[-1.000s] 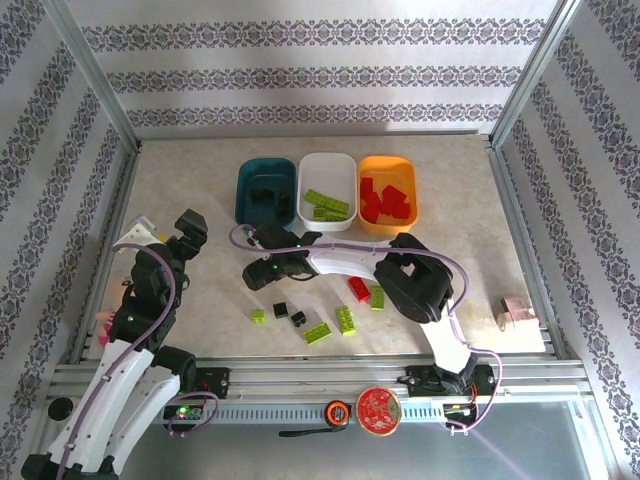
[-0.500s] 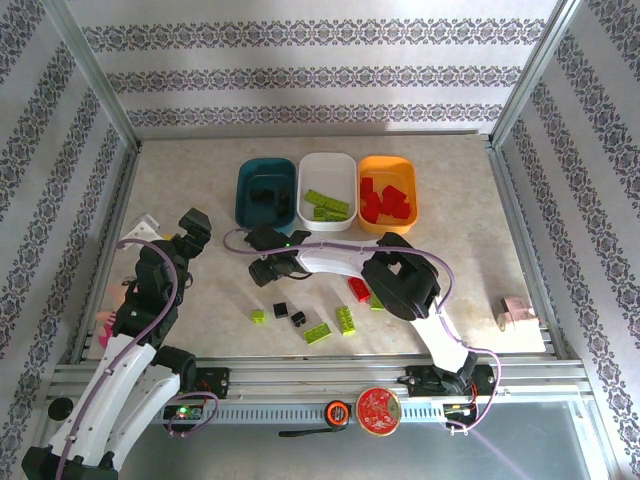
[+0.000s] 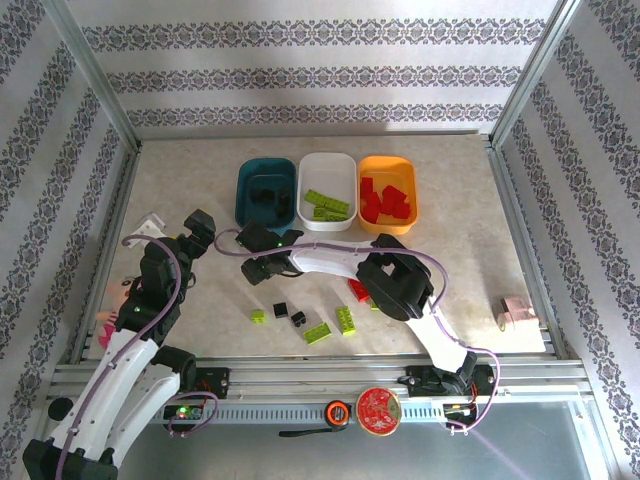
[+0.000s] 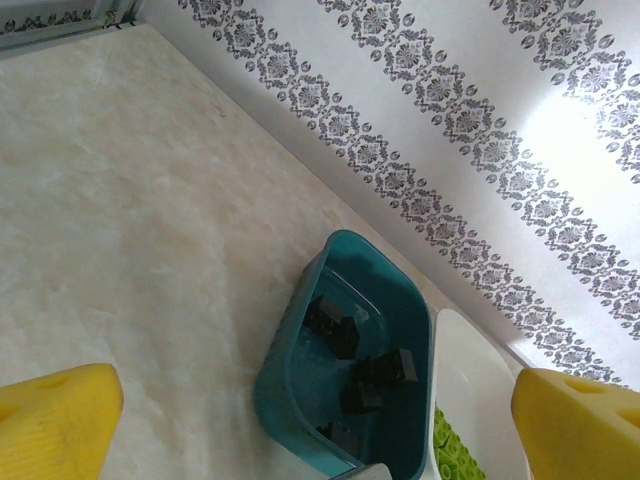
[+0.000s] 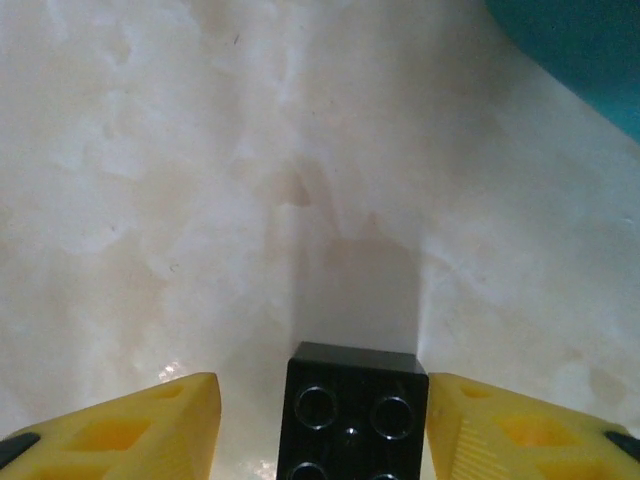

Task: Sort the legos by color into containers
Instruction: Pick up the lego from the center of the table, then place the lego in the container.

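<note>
- The right gripper (image 5: 322,395) stands low over the marbled table (image 3: 200,170). Its yellow fingers (image 5: 130,425) are drawn in narrow on either side of a single black brick (image 5: 352,415), which sits studs-up on the surface.
- In the wrist view, the pad on the right is against the brick. A sliver of bare table shows between the brick and the pad on the left, so the grip is not closed.
- From overhead, the right arm (image 3: 340,258) reaches leftwards across the table, with its gripper just in front of the near edge of the teal tray (image 3: 245,200).
- The left gripper (image 4: 320,430) is spread wide and holds nothing. It hangs to the left of the teal tray, whose corner lies between its two yellow pads in the wrist view.
- Three trays stand side by side at the far middle of the table. The teal tray holds black bricks (image 3: 268,195), the white tray (image 3: 328,168) holds lime bricks (image 3: 328,205), and the orange tray (image 3: 388,162) holds red bricks (image 3: 385,203).
- Loose pieces lie on the near half of the table. A red brick (image 3: 358,290) sits beside the right arm's elbow, and two long lime bricks (image 3: 346,319) lie close together.
- A small lime piece (image 3: 258,316) sits further left, with two small black pieces (image 3: 281,309) between it and the long lime bricks.
- A small pink object (image 3: 517,310) lies at the table's right edge, well apart from the bricks.
</note>
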Robot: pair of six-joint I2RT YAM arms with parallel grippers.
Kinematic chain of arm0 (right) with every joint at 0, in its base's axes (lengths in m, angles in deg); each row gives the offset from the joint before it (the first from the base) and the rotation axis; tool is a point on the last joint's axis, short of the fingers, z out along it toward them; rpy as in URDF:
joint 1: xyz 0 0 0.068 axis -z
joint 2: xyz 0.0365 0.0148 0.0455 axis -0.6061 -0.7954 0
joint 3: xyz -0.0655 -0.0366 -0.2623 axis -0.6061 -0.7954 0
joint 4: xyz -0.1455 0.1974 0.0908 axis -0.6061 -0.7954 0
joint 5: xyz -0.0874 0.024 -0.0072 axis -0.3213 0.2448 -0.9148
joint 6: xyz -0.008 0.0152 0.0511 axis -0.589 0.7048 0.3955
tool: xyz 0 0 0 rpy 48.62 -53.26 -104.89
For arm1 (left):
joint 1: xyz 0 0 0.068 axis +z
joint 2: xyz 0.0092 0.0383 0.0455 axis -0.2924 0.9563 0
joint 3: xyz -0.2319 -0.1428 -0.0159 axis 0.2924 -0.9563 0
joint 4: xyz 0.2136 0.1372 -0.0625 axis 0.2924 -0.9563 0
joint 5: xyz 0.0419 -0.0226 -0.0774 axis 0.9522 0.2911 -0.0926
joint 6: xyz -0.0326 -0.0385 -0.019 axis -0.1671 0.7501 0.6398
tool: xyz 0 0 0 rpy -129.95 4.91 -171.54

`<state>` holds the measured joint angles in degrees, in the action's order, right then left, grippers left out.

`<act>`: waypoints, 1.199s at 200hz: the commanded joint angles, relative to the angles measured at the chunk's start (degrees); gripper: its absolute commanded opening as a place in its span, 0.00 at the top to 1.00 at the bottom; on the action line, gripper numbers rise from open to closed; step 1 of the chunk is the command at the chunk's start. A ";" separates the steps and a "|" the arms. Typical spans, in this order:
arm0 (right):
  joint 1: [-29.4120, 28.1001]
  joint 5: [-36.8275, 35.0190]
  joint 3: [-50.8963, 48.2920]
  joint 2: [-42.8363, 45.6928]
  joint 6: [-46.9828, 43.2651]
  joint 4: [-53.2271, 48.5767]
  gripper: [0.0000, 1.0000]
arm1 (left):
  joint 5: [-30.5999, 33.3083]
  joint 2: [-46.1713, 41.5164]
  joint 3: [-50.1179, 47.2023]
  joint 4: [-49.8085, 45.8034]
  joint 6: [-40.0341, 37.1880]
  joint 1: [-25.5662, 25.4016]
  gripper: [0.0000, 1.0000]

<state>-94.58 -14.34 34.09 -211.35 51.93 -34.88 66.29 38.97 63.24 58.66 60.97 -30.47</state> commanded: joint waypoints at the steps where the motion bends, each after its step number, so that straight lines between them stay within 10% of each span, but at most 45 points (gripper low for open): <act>1: -0.56 -1.45 1.45 -1.60 -0.87 -1.87 0.48 | -0.65 0.19 -0.45 -0.23 0.50 0.21 0.00; 144: 7.93 2.22 -1.33 12.72 -1.32 5.72 0.74 | -1.73 2.17 -0.80 -0.47 0.07 0.25 0.00; 240: 13.61 1.12 28.86 -7.29 1.52 -6.13 0.69 | -14.65 8.58 -1.55 -4.14 -2.20 0.15 0.01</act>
<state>-82.13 -13.27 58.35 -214.26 51.12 -36.17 57.61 45.86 62.85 57.63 60.30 -30.47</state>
